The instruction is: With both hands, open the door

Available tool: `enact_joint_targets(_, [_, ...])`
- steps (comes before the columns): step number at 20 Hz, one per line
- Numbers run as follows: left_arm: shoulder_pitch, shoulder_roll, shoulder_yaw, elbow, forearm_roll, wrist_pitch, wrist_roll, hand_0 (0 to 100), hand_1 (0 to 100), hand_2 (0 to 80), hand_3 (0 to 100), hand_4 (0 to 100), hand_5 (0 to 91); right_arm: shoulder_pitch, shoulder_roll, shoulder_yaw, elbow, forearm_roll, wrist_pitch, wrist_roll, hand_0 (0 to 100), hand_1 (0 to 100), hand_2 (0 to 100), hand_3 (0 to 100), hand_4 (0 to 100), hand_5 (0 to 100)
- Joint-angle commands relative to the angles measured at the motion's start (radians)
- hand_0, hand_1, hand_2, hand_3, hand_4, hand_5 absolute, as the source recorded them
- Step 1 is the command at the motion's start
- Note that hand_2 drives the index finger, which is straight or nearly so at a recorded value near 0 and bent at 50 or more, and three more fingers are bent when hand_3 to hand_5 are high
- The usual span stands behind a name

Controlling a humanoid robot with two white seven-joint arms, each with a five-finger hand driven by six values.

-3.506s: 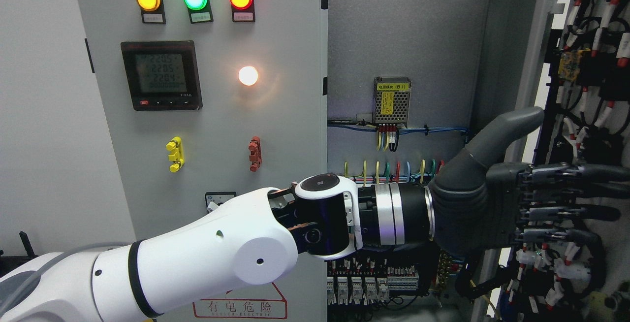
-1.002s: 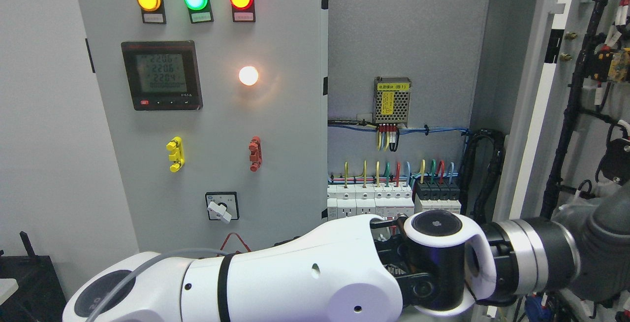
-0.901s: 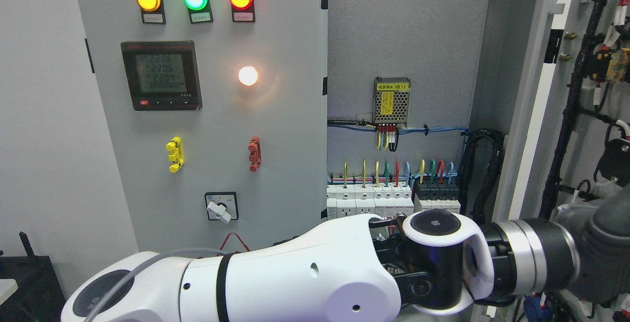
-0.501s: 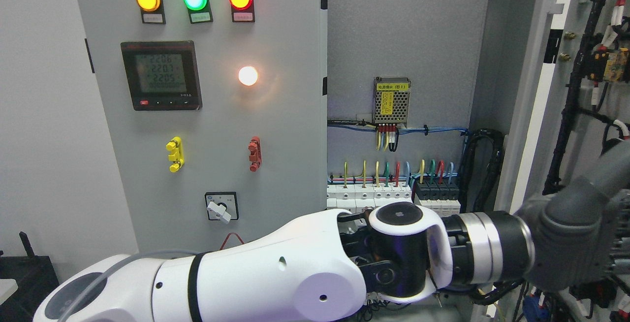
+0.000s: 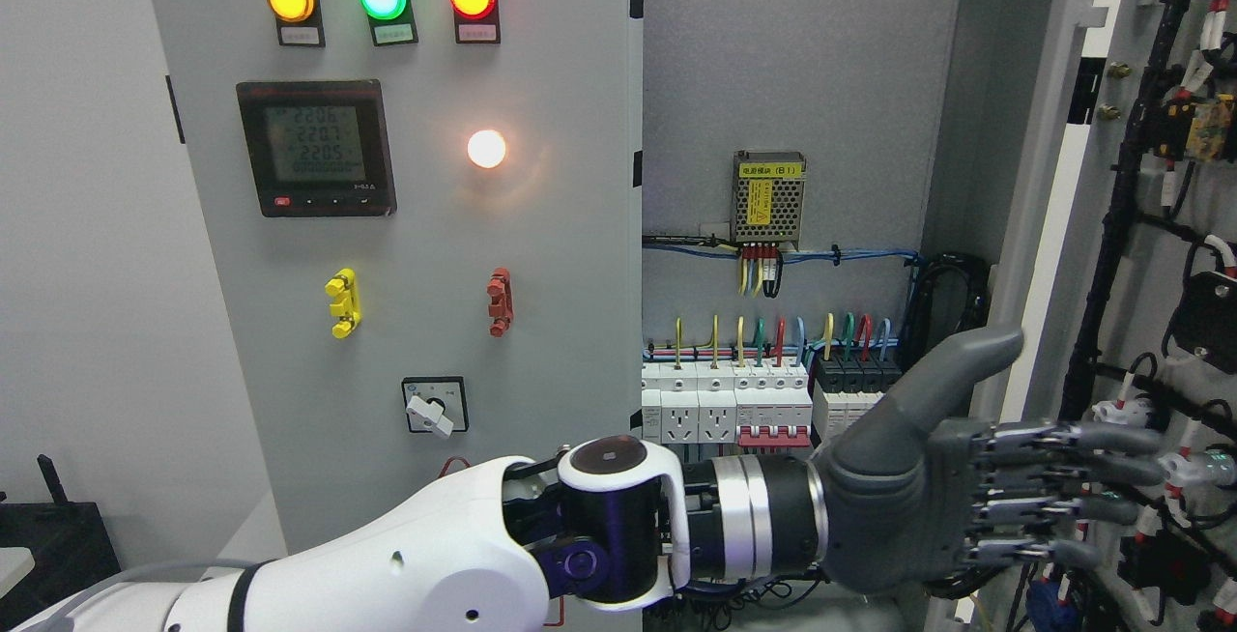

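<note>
Head view shows the left hand (image 5: 976, 497) reaching across from the lower left, its grey fingers (image 5: 1082, 487) stretched out flat and its thumb raised, holding nothing. The fingertips lie in front of the door (image 5: 1160, 226) at the right, which stands swung open with black cables on its inner face; contact cannot be told. Behind the wrist sits a row of white breakers (image 5: 725, 405) inside the cabinet (image 5: 792, 62).

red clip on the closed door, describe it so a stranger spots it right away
On the closed grey door, look below the glowing white lamp. The red clip sits there, level with a yellow clip to its left; colour alone separates them.
</note>
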Motion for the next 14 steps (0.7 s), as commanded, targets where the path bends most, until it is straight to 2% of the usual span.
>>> enact_joint_targets(1, [0.137, 0.307, 0.056, -0.164, -0.051, 0.000, -0.004, 0, 0, 0.0, 0, 3, 0.0, 0.000, 0.000, 0.000, -0.001, 0.000, 0.000, 0.000, 11, 0, 0, 0, 0, 0])
enact_joint_targets(7, [0.369, 0.432, 0.058, -0.211, -0.221, -0.003, -0.010, 0, 0, 0.0, 0, 3, 0.0, 0.000, 0.000, 0.000, 0.000, 0.000, 0.000, 0.000, 11, 0, 0, 0, 0, 0])
enact_joint_targets(10, [0.460, 0.512, 0.064, -0.230, -0.255, -0.007, -0.044, 0, 0, 0.0, 0, 3, 0.0, 0.000, 0.001, 0.000, 0.000, 0.000, 0.000, 0.000, 11, 0, 0, 0, 0, 0])
enact_joint_targets(14, [0.607, 0.597, 0.125, -0.235, -0.296, -0.010, -0.044, 0, 0, 0.0, 0, 3, 0.0, 0.001, 0.000, 0.001, 0.000, 0.000, 0.000, 0.000, 11, 0, 0, 0, 0, 0])
